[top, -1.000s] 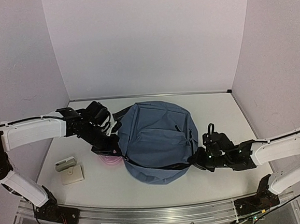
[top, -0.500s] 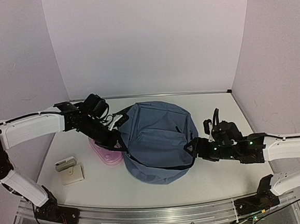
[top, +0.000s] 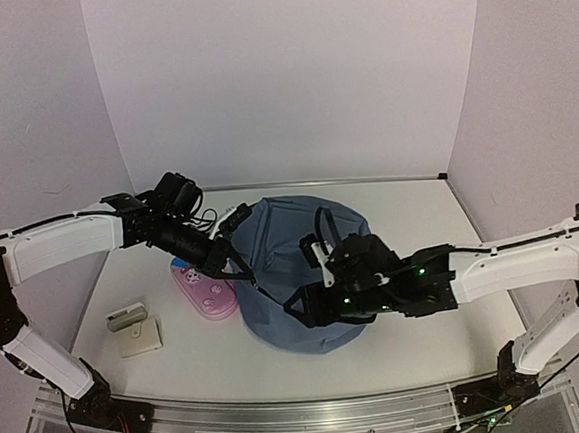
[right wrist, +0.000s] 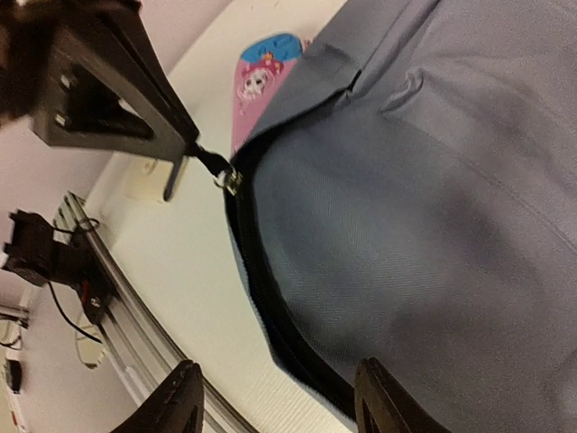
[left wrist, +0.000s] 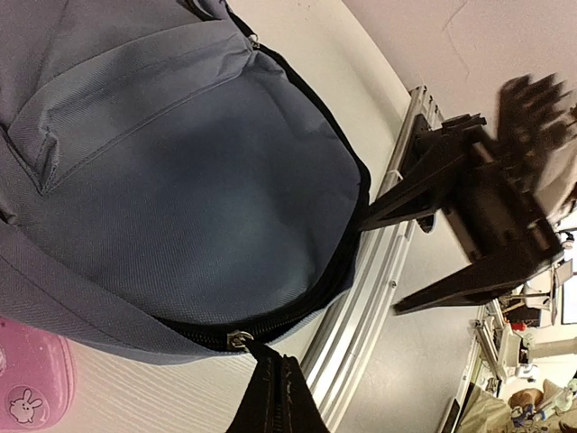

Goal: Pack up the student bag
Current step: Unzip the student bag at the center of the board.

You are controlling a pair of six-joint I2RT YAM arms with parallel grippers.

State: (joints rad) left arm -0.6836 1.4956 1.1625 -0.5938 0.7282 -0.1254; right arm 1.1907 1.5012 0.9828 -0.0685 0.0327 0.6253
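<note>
While the bag [top: 281, 232] lies mid-table with its inside hidden, the pencil case [top: 203, 288] sits outside on the table, against its left edge. Only the wrist views show the left gripper [left wrist: 275, 383] pinching the zipper pull [left wrist: 239, 340]. The right gripper [right wrist: 281, 397] hangs over the bag, fingers spread and empty.

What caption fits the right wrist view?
Open right claw hovers above the slate-blue backpack; left claw pinches its zipper pull, pink pencil case beyond.

student bag [left wrist: 180, 180] cropped, pink case [left wrist: 27, 383] cut off
</note>
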